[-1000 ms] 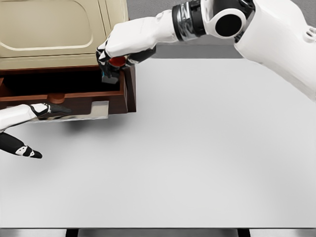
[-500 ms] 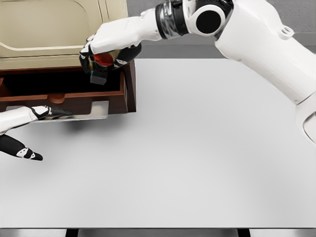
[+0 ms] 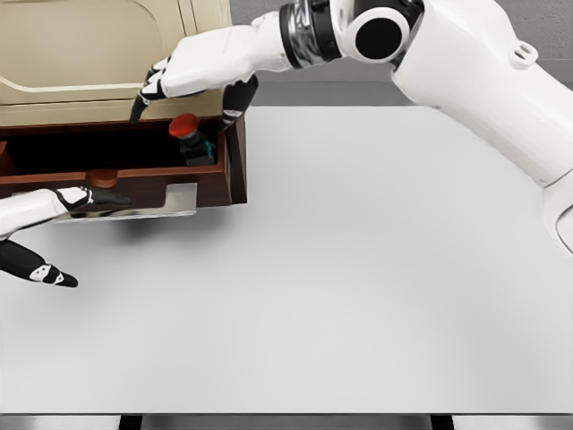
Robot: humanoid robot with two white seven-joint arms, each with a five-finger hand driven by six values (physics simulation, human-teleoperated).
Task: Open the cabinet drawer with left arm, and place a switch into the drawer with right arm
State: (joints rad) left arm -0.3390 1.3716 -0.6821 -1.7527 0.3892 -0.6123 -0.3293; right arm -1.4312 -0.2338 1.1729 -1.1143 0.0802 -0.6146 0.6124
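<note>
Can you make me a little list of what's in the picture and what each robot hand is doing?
cabinet: cream, at the table's back left
drawer: pulled open, brown wood
switch: red button on top, sitting inside the drawer at its right end
right hand: above the switch, fingers spread, holding nothing
left hand: at the drawer's front handle
table: white

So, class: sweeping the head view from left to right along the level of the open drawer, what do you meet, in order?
left hand at the drawer front → red-topped switch inside the drawer → drawer right side wall → bare white table.
</note>
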